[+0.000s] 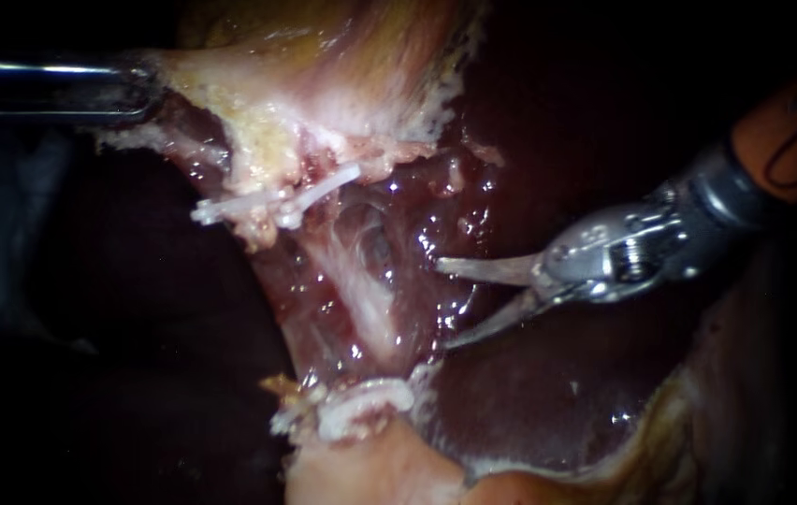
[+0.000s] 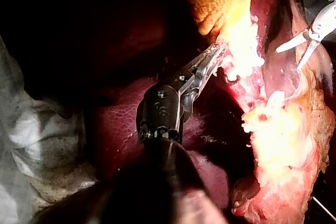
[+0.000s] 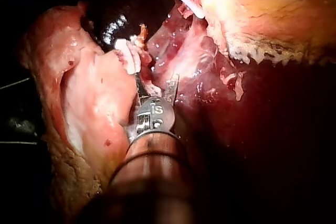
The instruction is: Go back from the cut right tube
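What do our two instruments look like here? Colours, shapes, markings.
Left instrument: dark glossy shaft, black wrist block with small round screws. Right instrument: orange-brown shaft with dark printed markings, grey collar, silver wrist with visible pins, claw of two thin, pointed silver blades. No cables show.

Liver: dark maroon, glossy white glints. Gallbladder above right instrument: pale pink-cream, yellow speckled patches. Clips left of right instrument: white. Right instrument: silver blades, grey wrist, orange-brown shaft with dark line markings. Left instrument: black body, silver tip.
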`<action>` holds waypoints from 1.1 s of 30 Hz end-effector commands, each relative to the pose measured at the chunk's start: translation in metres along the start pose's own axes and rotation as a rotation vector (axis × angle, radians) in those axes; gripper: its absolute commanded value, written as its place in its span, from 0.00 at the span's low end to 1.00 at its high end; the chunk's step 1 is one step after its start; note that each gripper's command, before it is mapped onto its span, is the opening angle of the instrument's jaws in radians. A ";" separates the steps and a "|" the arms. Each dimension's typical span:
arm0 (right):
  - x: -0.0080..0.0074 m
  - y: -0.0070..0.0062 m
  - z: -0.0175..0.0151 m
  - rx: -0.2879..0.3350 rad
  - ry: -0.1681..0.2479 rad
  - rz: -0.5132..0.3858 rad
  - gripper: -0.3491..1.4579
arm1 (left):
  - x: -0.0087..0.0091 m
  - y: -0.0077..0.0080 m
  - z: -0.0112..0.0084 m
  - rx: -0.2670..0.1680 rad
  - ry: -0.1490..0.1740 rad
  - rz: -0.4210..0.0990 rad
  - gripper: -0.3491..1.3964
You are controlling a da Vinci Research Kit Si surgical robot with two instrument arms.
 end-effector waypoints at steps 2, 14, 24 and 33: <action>-0.0002 0.0002 -0.0009 -0.014 -0.010 -0.005 0.99 | 0.0000 0.0000 0.0000 0.000 0.000 0.000 0.00; -0.0001 0.0013 -0.0036 -0.034 -0.024 -0.003 0.99 | -0.0005 -0.0006 0.0011 0.004 0.003 0.004 0.00; -0.0002 0.0014 -0.0036 -0.035 -0.024 -0.003 0.99 | -0.0021 -0.0017 0.0043 0.002 -0.001 0.014 0.00; -0.0003 0.0014 -0.0036 -0.035 -0.024 -0.003 0.99 | -0.0031 -0.0023 0.0063 0.000 -0.014 0.021 0.00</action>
